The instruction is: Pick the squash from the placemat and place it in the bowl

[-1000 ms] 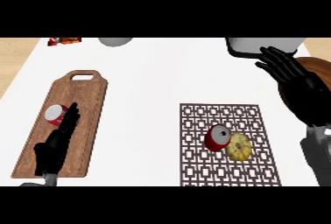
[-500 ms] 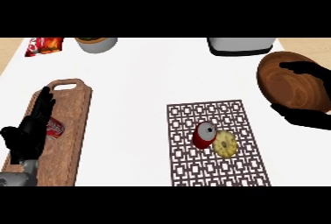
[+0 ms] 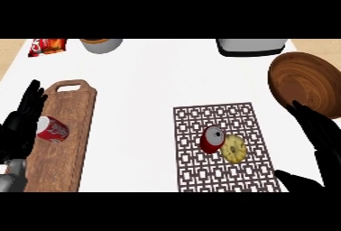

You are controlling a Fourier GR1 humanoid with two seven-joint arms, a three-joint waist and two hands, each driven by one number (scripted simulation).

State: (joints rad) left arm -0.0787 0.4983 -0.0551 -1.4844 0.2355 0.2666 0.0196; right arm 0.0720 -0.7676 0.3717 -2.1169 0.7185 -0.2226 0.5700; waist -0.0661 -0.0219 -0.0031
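Left hand [image 3: 23,124] rests open at the view's left edge, fingers straight, beside a wooden cutting board [image 3: 63,135] with a red can [image 3: 51,129] lying on it. Right of it, mid-counter, the patterned placemat [image 3: 223,178] carries a second red can [image 3: 212,139] touching the yellow squash [image 3: 234,148]. Further right, the right hand [image 3: 323,135] hangs open, holding nothing, just below the wooden bowl [image 3: 307,83]. The approach seems underway; next, the right hand must reach left to the squash without knocking the can.

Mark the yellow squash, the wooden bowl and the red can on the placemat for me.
yellow squash [image 3: 234,148], head view, centre of its round face
wooden bowl [image 3: 305,83], head view, inner wall
red can [image 3: 212,139], head view, its side
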